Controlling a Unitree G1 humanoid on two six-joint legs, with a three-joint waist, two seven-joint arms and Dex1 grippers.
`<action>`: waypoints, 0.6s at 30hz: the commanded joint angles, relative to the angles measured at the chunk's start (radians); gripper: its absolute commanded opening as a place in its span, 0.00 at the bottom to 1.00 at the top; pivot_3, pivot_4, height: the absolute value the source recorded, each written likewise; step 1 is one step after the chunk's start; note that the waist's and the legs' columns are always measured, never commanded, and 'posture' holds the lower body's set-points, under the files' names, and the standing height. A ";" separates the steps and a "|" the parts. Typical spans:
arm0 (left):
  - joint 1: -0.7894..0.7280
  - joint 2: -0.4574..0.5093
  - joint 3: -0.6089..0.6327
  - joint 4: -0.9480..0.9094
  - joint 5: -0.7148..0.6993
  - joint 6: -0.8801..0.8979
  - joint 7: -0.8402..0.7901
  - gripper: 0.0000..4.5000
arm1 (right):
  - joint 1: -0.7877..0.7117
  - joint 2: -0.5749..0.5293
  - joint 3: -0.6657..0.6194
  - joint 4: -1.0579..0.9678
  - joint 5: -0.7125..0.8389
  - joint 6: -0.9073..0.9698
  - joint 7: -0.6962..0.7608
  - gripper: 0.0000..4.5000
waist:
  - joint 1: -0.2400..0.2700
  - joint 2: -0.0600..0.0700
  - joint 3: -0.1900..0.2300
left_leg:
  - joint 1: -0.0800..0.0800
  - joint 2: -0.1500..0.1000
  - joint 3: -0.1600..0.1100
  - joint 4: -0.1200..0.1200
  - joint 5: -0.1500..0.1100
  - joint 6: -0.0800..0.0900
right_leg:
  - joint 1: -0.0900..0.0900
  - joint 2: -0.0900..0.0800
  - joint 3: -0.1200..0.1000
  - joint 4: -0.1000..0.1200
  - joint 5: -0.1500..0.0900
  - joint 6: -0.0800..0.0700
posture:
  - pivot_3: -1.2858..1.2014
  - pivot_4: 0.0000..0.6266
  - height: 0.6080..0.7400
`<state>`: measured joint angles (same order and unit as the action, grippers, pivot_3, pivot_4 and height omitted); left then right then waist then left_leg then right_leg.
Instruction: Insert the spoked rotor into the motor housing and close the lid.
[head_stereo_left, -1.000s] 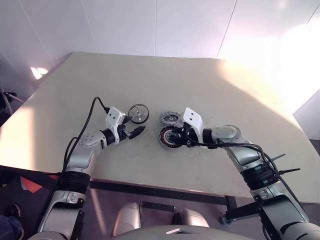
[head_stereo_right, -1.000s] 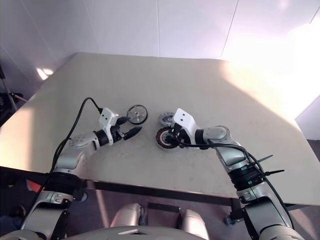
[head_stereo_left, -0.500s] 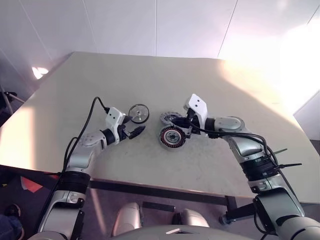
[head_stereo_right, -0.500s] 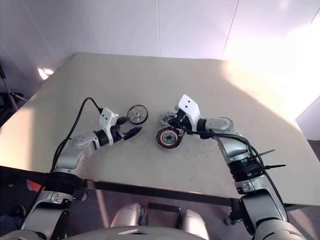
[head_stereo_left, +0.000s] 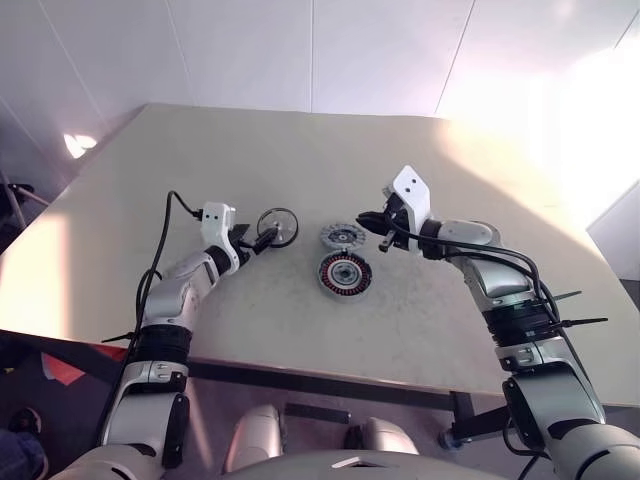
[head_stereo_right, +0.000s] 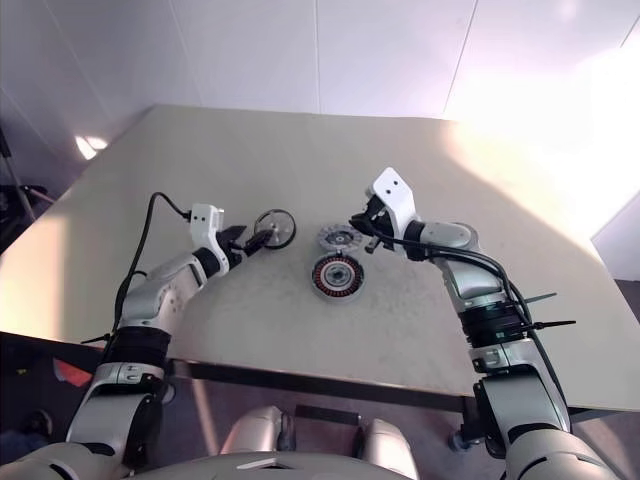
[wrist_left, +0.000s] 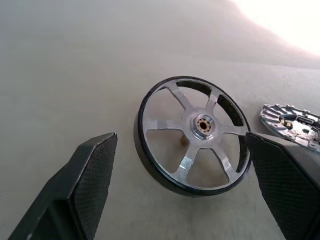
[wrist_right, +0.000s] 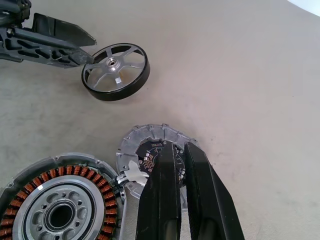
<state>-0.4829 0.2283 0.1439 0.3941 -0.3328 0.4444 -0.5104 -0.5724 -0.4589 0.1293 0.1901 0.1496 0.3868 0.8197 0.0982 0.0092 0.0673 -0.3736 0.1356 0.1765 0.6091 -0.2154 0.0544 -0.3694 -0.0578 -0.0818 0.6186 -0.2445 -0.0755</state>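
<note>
left gripper straddling rotor, right gripper closed and empty

left gripper wide open, fingers either side of the spoked rotor, not clamped on it. rotor flat on the tabletop. right gripper fingers pressed together, holding nothing, raised over the lid. lid lies just beyond the motor housing, edges about touching. housing uncovered, copper windings showing. rotor left of lid, apart.
</note>
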 joint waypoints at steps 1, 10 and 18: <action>-0.070 -0.021 0.030 0.054 -0.031 0.016 0.019 0.97 | -0.024 -0.002 -0.035 -0.011 0.014 -0.016 -0.009 0.05 | 0.001 0.000 0.000 | 0.000 0.000 0.000 0.000 0.000 0.000 | 0.000 0.000 0.000 0.000 0.000 0.000 | 0.52 0.00 1.00; -0.254 -0.093 0.050 0.261 -0.054 0.067 0.034 0.97 | -0.028 -0.001 -0.042 -0.014 0.021 -0.025 -0.023 0.05 | 0.004 0.000 0.000 | -0.001 0.000 0.000 0.001 0.000 0.002 | -0.001 0.000 0.000 0.000 0.000 0.000 | 0.52 0.00 1.00; -0.252 -0.116 0.041 0.248 -0.051 0.082 0.010 0.78 | -0.022 -0.002 -0.053 -0.018 0.021 -0.029 -0.038 0.05 | 0.003 -0.001 0.000 | -0.004 0.000 0.000 0.001 0.001 0.004 | -0.003 0.000 0.000 -0.001 0.000 0.000 | 0.52 0.00 1.00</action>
<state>-0.7284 0.1103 0.1860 0.6706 -0.3725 0.5259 -0.4872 -0.5738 -0.4583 0.1072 0.1930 0.1573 0.3778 0.7885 0.1016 0.0087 0.0676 -0.3772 0.1356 0.1763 0.6101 -0.2143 0.0587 -0.3719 -0.0579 -0.0822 0.6180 -0.2444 -0.0754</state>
